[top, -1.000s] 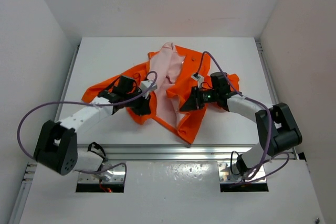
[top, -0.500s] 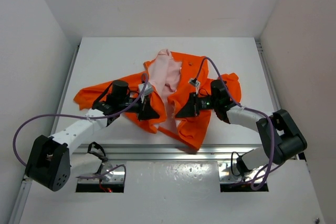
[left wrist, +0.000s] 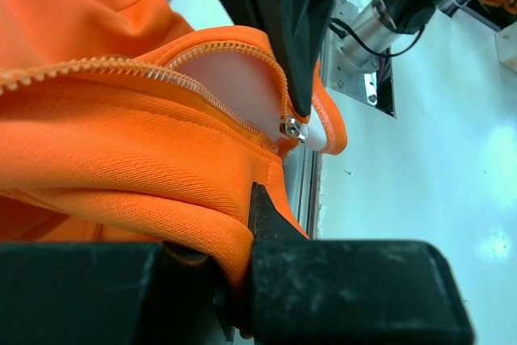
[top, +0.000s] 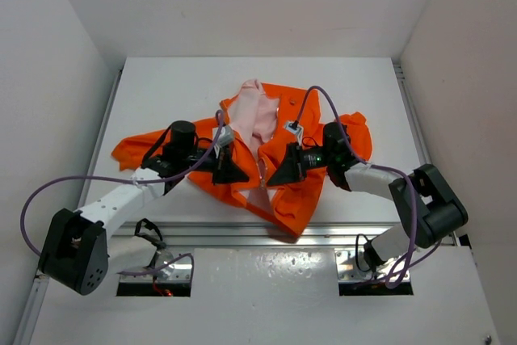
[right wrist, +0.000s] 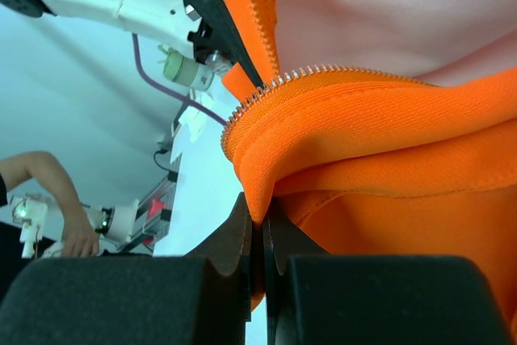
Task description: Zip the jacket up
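Currently the small bright orange fabric jacket (top: 300, 199) with pale pink lining lies mid-tabletop, hem toward 6 o'clock. Over the last second both front panels have been drawn inward. The exposed lining has narrowed to a strip, so the zipper rows appear nearly aligned for engagement. The left tool (top: 241, 175) and right tool (top: 275, 178) are each clamped almost fully closed on a panel edge. The hem lies near the flat white tabletop's (top: 161, 86) 6 o'clock edge. Open room remains toward 12 o'clock.
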